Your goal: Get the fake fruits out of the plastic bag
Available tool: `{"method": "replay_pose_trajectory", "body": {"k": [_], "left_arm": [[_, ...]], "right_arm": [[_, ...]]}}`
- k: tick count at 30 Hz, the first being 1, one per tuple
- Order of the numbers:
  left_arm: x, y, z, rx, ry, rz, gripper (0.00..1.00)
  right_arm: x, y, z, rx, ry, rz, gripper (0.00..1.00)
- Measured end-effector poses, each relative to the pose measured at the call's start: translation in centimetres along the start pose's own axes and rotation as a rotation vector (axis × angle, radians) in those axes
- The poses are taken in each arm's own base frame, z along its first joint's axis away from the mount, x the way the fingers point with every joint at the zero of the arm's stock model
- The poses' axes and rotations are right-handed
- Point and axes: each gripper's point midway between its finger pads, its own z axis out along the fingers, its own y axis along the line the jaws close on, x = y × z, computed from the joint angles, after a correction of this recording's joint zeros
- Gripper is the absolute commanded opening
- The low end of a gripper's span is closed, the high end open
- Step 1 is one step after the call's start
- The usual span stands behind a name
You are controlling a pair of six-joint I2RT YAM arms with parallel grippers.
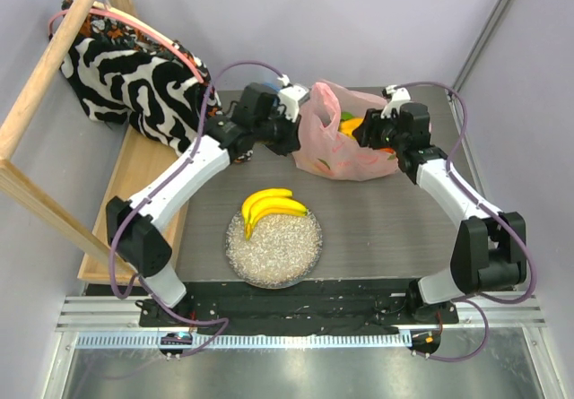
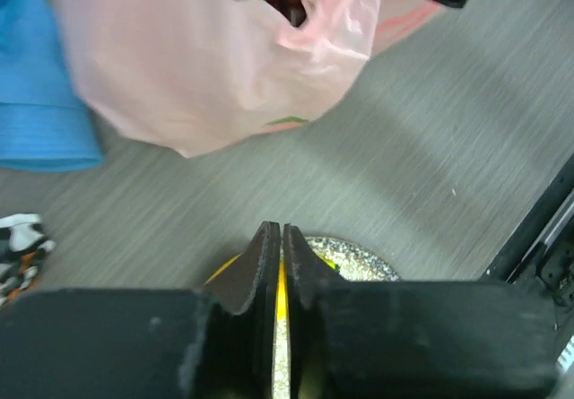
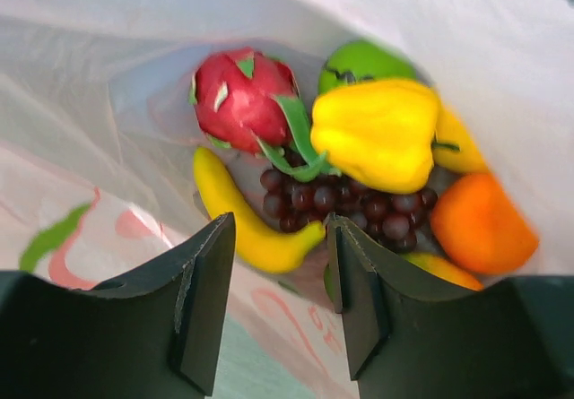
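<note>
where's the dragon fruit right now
In the right wrist view, the dragon fruit lies inside the plastic bag, left of the yellow pepper and above the grapes.

bright even light, perhaps motion blur

Plain grey walls are boxing in the dark woodgrain surface, and a zebra-print fabric is hanging off the wooden frame far left.
</note>
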Motion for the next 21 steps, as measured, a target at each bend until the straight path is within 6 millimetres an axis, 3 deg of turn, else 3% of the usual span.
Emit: {"method": "replay_pose_trajectory", "body": {"k": [1, 2, 3, 5, 8, 11, 13, 19, 21], "left_arm": [[-0.5, 0.1, -0.7, -0.001, -0.014, 0.005, 0.38], [-1.3, 0.5, -1.6, -0.011, -0.033, 0.011, 0.48], [-2.4, 0.8, -2.4, -0.03, -0.061, 0.018, 0.72], [-5.4, 1.3, -4.0, -0.079, -0.137, 0.034, 0.99], [-10.9, 2.0, -7.2, -0.182, -0.286, 0.046, 1.0], [-17.0, 2.8, -12.0, -0.304, -0.493, 0.029, 1.0], [-19.4, 3.1, -14.6, -0.353, -0.588, -0.003, 1.0], [-23.5, 4.1, -20.0, -0.419, -0.776, -0.22, 1.0], [-27.0, 4.4, -22.6, -0.403, -0.916, -0.298, 1.0]], "right_arm": [[-0.4, 0.0, 0.4, -0.002, -0.006, 0.003, 0.52], [-0.8, 0.1, 1.0, -0.007, -0.009, 0.008, 0.52], [-1.5, 0.2, 1.5, -0.012, -0.017, 0.012, 0.52], [-2.9, 0.6, 3.2, -0.026, -0.033, 0.014, 0.51], [-3.7, 2.0, 4.8, -0.061, -0.036, 0.004, 0.51], [-2.7, 3.7, 5.0, -0.096, -0.003, -0.002, 0.52], [-2.1, 4.4, 4.9, -0.113, 0.019, -0.004, 0.52], [0.1, 4.2, 4.6, -0.11, 0.109, -0.017, 0.53], [0.3, 4.0, 5.0, -0.107, 0.122, -0.017, 0.53]]}}
